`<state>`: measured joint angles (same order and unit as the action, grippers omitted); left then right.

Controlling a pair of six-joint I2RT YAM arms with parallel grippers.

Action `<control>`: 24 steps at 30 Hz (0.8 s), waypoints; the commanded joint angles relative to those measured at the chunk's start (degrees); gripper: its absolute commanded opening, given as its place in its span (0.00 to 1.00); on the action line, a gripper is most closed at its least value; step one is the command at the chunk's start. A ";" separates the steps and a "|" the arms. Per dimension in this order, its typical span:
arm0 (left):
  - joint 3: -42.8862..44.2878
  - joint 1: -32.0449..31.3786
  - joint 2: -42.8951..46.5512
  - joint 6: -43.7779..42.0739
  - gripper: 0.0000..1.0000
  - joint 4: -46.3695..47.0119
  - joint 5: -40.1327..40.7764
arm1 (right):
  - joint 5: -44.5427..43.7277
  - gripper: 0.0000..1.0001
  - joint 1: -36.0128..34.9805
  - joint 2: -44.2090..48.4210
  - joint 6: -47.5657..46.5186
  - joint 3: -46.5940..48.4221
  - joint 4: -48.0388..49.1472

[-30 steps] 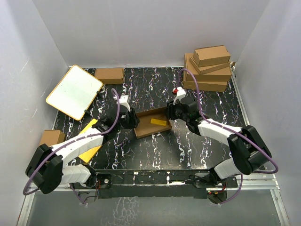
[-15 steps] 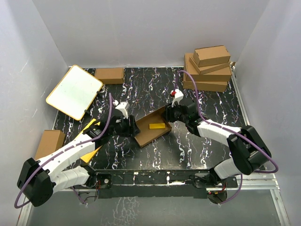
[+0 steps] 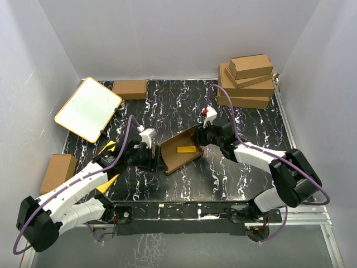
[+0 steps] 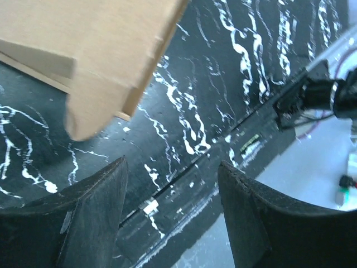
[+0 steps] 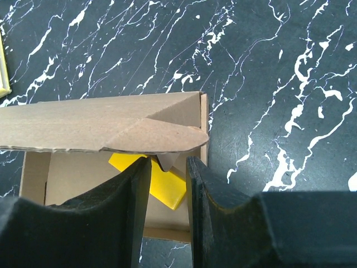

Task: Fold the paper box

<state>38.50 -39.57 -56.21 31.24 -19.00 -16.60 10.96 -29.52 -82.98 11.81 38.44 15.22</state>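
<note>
The paper box is matt brown corrugated cardboard on a smooth black, white-veined table.

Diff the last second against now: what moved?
The left gripper opened, let go of the left end of the paper box and drew back toward the near edge. The box swung, that end coming nearer. The right gripper stays pinched on its flap; the box stack and white board have not moved.

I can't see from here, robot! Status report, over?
Left gripper open, fingers empty. Right gripper shut on the paper box flap, box tilted. Yellow piece lying inside the box, over.
</note>
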 commanded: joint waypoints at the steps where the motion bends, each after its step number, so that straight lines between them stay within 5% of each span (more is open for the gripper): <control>1: 3.90 -0.24 3.88 -3.24 0.63 -4.41 -9.80 | 1.58 0.36 0.65 0.93 -2.90 -0.57 3.75; 10: 13.80 -0.15 7.16 -2.81 0.61 1.61 -15.17 | 12.79 0.37 4.95 3.54 -14.35 0.28 -4.37; 17: 23.19 -0.03 -0.61 -9.53 0.61 -1.64 0.61 | 33.98 0.46 13.53 6.30 -30.65 4.11 -17.37; 24: 30.91 2.47 -13.47 -16.55 0.59 -3.47 1.86 | 51.64 0.55 20.51 8.42 -47.39 6.10 -30.36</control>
<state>65.14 -38.72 -64.73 20.12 -20.05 -17.37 47.83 -10.96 -77.12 -21.96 42.02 -7.77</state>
